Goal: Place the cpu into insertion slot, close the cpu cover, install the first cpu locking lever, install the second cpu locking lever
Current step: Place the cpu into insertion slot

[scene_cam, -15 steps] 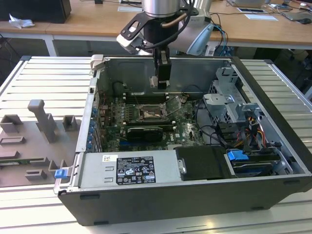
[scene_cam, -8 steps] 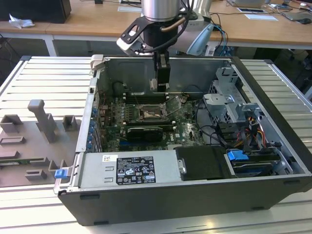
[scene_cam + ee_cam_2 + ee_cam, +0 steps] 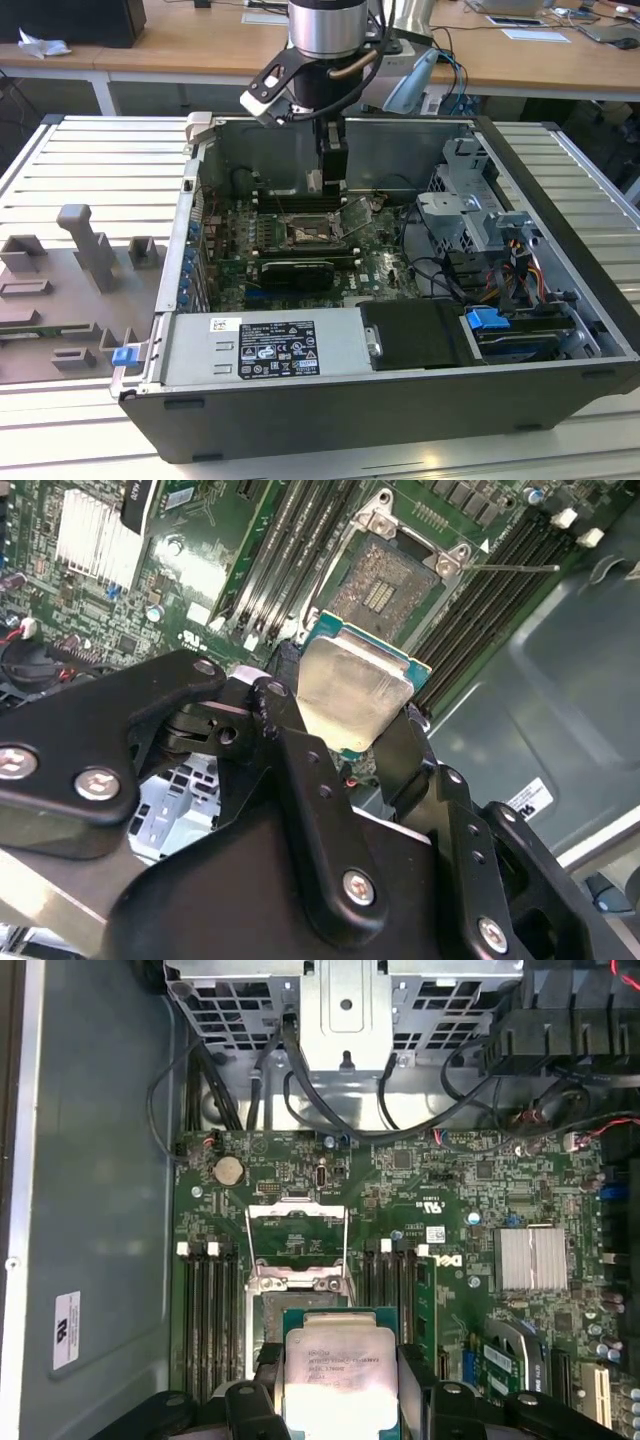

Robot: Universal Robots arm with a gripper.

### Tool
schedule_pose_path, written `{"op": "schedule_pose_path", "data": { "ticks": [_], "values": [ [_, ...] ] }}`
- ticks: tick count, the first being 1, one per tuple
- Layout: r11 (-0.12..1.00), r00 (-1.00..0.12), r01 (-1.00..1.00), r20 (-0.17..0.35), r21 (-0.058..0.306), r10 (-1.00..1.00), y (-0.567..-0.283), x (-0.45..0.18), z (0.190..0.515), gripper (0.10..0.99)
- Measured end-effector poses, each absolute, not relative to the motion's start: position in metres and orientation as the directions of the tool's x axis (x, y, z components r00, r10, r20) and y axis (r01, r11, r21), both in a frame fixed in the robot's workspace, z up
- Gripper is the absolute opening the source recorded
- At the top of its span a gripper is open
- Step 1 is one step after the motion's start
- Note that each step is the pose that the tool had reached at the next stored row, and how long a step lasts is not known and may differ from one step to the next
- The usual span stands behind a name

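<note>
Open black desktop computer case (image 3: 400, 425) lies on its side on the ribbed grey metal surface (image 3: 90, 160), with the green motherboard exposed.

Black two-finger gripper (image 3: 333, 172) hangs over the far part of the board. In both wrist views the gripper (image 3: 350, 708) (image 3: 340, 1402) is closed on the small square chip with a pale silvery metal top and green edge, the cpu (image 3: 352, 692) (image 3: 340, 1368). One black finger (image 3: 285, 695) presses each opposite side, and the chip sits tilted between them.

The cpu is clear of the board, held above and just beside the square dark-centred, metal-rimmed insertion slot (image 3: 385, 585) (image 3: 308, 235). No contact between the two is visible, and the slot's contact field is bare.

The thin silvery hinged frame, the cpu cover (image 3: 298, 1281), stands swung open at the slot's edge. Its square window shows green board through it.

Long narrow dark memory slots (image 3: 205, 1310) flank the slot on both sides. A long black graphics card (image 3: 290, 272) lies on the near side of it. A finned silver heat sink (image 3: 533, 1258) sits on the board, well apart from the slot.

Grey moulded fixtures (image 3: 85, 245) stand on the surface at the exterior view's left, outside the case.
</note>
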State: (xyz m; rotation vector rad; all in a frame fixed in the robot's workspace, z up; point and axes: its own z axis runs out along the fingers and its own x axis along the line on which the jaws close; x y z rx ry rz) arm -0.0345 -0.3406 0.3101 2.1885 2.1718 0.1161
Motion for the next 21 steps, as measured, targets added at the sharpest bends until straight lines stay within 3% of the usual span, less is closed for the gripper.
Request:
{"op": "schedule_pose_path", "data": {
  "ticks": [21],
  "values": [
    [0.004, -0.005, 0.996, 0.01, 0.093, 1.0, -0.325, -0.041, 0.26, 0.541]
  ]
}}
